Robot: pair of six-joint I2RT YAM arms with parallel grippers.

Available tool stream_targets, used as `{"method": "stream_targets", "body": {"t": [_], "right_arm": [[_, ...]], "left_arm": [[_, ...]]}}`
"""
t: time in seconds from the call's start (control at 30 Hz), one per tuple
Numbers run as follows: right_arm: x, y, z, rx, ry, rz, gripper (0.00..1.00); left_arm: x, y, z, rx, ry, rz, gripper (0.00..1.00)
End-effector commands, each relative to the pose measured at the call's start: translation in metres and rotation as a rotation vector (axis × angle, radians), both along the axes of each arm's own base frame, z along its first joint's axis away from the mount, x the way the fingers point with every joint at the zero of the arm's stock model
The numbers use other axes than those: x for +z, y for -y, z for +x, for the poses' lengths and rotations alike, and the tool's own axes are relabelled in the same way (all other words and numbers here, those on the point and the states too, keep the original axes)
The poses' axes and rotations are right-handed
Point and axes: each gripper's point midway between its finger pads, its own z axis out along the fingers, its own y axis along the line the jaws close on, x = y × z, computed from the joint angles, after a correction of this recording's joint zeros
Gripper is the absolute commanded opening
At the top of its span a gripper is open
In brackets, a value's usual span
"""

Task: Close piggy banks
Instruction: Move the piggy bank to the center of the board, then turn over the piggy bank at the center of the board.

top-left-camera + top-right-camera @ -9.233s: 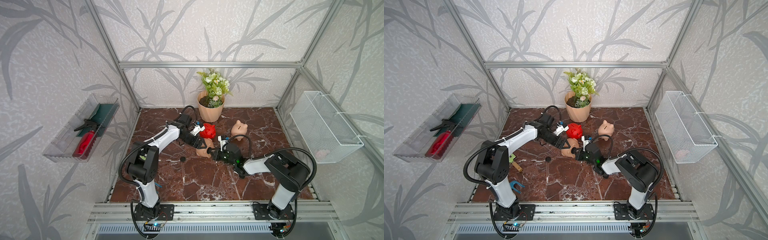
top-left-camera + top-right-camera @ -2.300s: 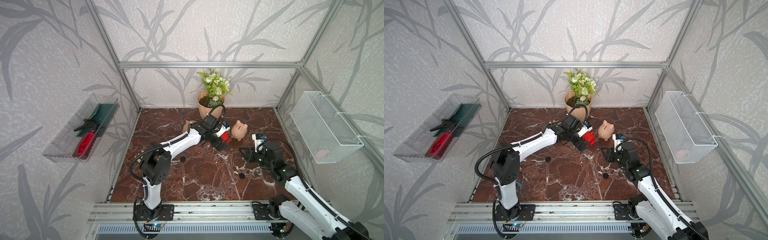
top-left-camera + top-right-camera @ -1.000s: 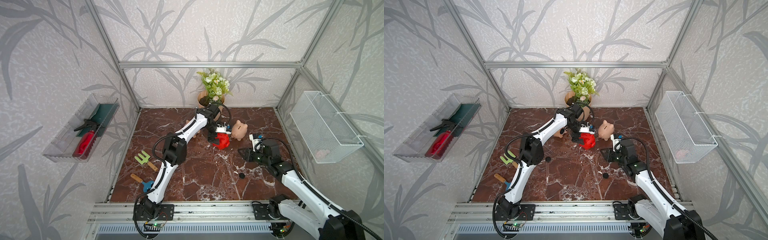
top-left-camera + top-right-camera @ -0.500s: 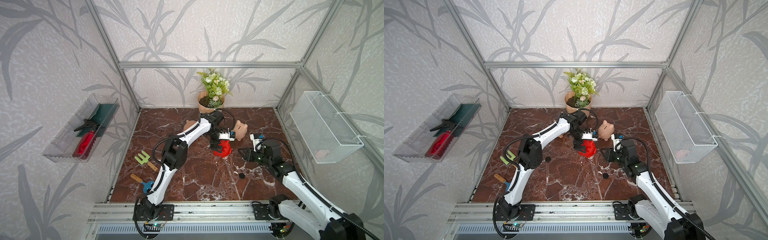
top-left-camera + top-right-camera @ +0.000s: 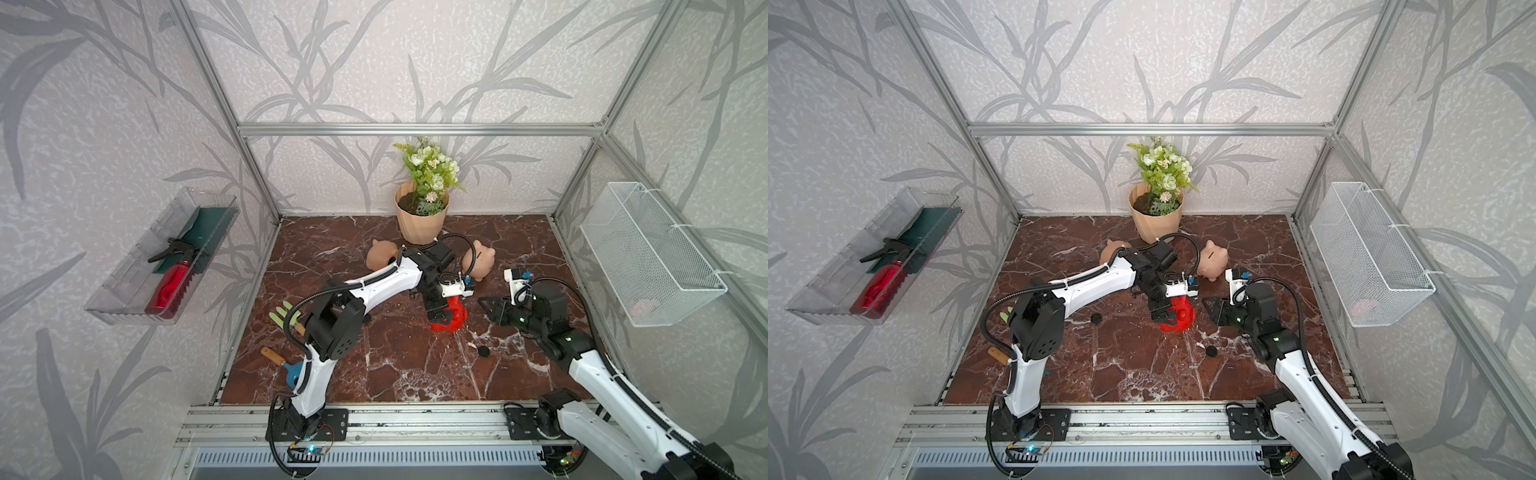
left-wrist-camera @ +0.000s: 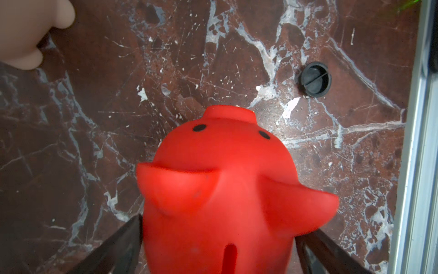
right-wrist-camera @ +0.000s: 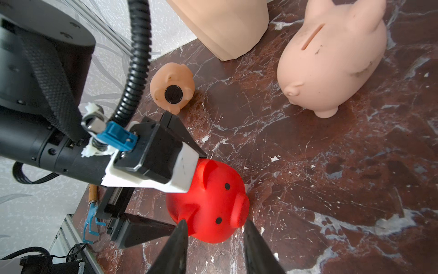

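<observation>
The red piggy bank (image 5: 454, 318) stood on the marble tabletop (image 5: 415, 374) near its centre, coin slot up, face turned toward the R arm. The L gripper (image 6: 218, 239) straddled it from behind w/ jaws set wide: one of the fingers (image 6: 118, 249) lay against each flank, i.e. closed on the body. The belly hole was hidden, so whether it was plugged could not be told. The R gripper (image 7: 215, 223) sat just beside the pig's snout w/ jaws part-way apart and nothing between them; contact w/ the pig could not be confirmed. The upright tan piggy bank (image 5: 482, 262) stood on its feet toward the back of the table, near the flowerpot (image 5: 419, 224), slot on top, apart from both grippers. The tipped tan piggy bank (image 7: 171, 91) lay on its side at the other side of the pot's base, partly behind the L arm in both top views. A black plug (image 7: 173, 94) sat in its belly hole. One loose plug (image 5: 483, 351) lay on the marble toward the front, near the R arm and apart from the red pig. A second loose plug (image 5: 1096, 318) lay just beside the L forearm. Neither gripper touched either of them.
</observation>
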Motion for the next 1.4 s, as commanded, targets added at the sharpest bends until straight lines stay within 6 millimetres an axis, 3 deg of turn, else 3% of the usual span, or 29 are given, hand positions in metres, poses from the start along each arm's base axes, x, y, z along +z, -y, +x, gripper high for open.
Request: {"method": "stream_targets", "body": {"t": [0.0, 0.2, 0.57, 0.77, 1.17, 1.37], "right_arm": [[-0.005, 0.005, -0.004, -0.022, -0.020, -0.003, 0.39], [-0.004, 0.006, -0.007, -0.026, -0.016, -0.004, 0.40], [-0.001, 0.012, -0.012, -0.039, 0.001, -0.022, 0.40], [0.001, 0.017, -0.014, -0.049, 0.017, -0.054, 0.39], [-0.004, 0.018, -0.011, -0.055, -0.007, -0.049, 0.40], [-0.002, 0.018, -0.010, -0.057, -0.004, -0.049, 0.40]], "left_arm": [[0.005, -0.001, 0.014, 0.201, 0.032, -0.012, 0.96], [0.022, 0.001, 0.012, 0.299, 0.034, -0.098, 0.97], [0.034, -0.018, 0.011, 0.318, 0.056, -0.003, 0.99], [0.036, -0.011, -0.009, 0.146, 0.014, -0.037, 0.99], [0.028, 0.015, 0.012, 0.076, 0.089, -0.109, 0.99], [0.028, 0.029, 0.013, 0.043, 0.069, -0.146, 0.99]]}}
